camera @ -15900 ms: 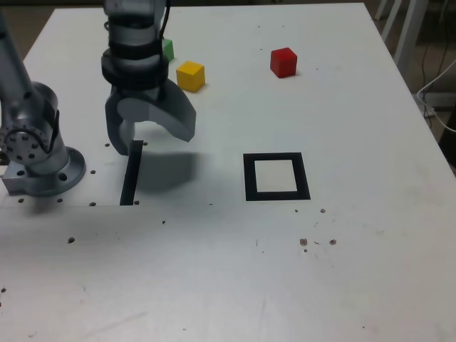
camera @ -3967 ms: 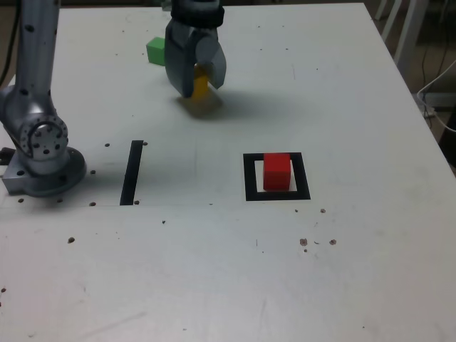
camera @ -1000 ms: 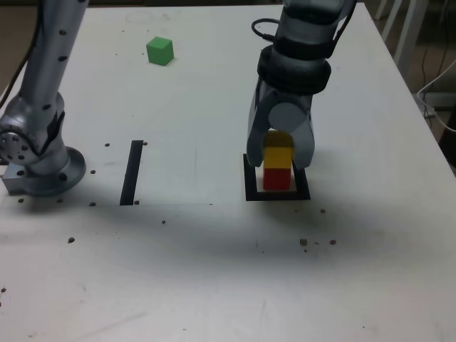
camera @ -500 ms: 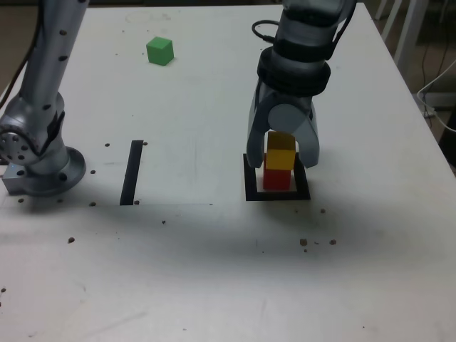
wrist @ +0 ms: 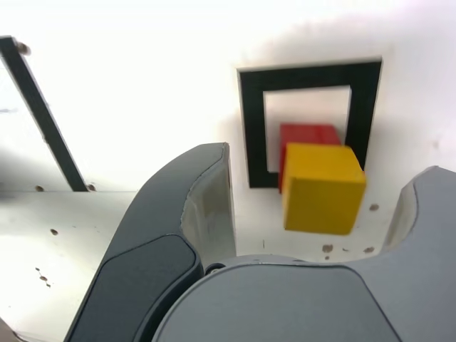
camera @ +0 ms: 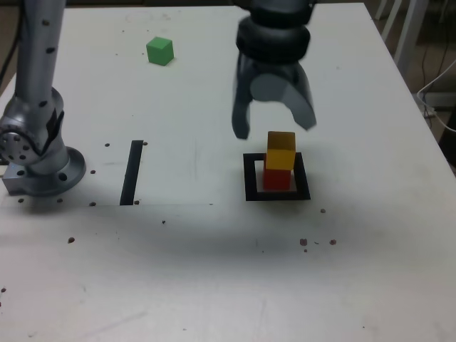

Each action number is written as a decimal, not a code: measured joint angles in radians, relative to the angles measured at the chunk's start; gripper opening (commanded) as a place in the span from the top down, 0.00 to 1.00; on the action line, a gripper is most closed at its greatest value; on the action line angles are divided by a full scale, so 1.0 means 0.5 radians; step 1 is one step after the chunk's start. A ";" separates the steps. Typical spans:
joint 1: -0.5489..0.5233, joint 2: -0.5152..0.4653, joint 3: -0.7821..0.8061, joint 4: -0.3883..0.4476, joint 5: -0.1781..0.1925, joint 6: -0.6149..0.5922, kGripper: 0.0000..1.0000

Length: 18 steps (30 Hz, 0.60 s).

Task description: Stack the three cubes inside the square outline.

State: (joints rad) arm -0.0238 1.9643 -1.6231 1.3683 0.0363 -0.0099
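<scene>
A yellow cube [camera: 281, 150] rests on a red cube [camera: 277, 179] inside the black square outline [camera: 250, 178]; the wrist view shows the same stack, yellow cube [wrist: 322, 188] over red cube [wrist: 303, 135], within the square outline [wrist: 254, 128]. My gripper [camera: 274, 125] hangs open just above and behind the stack, touching neither cube, jaws spread wide with nothing between them. The green cube [camera: 159, 50] sits alone far back on the exterior view's left.
A straight black strip [camera: 132, 172] lies on the white table left of the outline in the exterior view. The arm's grey base [camera: 39, 160] stands at the left edge. Small dark specks dot the table's front.
The jaws opened and let go of the yellow cube, which stays on the red one. The gripper then rose and drew back toward the exterior view's left.
</scene>
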 measured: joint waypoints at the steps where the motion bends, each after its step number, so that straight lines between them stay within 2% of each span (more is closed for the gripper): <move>1: 0.030 -0.022 0.012 0.011 0.005 0.000 0.12; 9: 0.344 -0.159 0.150 0.056 0.014 0.018 0.12; 18: 0.840 -0.206 0.284 0.053 -0.022 0.124 0.11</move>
State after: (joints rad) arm 0.3964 1.8615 -1.4813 1.3948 0.0255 0.0523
